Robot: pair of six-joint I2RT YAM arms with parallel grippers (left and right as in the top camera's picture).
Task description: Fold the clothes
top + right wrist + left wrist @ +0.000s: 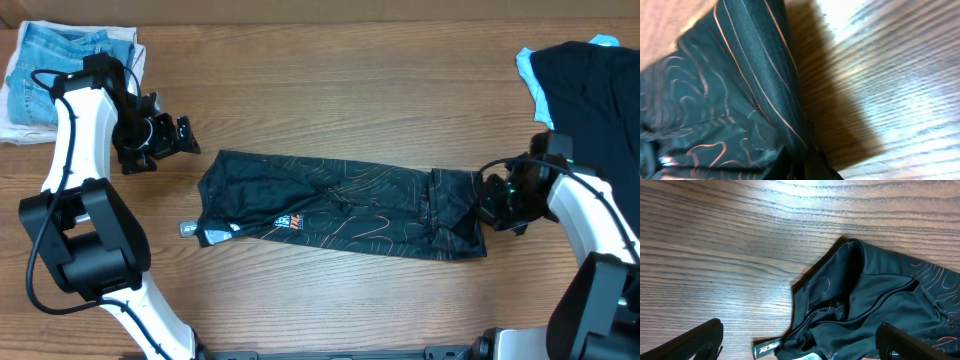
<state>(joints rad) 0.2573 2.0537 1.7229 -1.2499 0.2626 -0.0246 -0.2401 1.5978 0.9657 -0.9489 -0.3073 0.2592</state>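
Observation:
The clothes, a black shirt (340, 205) with thin orange contour lines, lie folded into a long strip across the middle of the table. My left gripper (185, 138) hangs open just above and to the left of the strip's left end, touching nothing. In the left wrist view the shirt's left end (880, 300) and a small label (767, 349) lie between the wide-spread fingers (705, 335). My right gripper (482, 200) is shut on the strip's right edge. In the right wrist view the fabric (715, 100) runs straight into the closed jaws of the right gripper (807, 160).
Folded light-blue jeans (60, 60) rest on a white cloth at the back left corner. A dark garment with a light-blue edge (590, 80) lies at the back right, close behind my right arm. Bare wooden tabletop (330, 90) surrounds the shirt.

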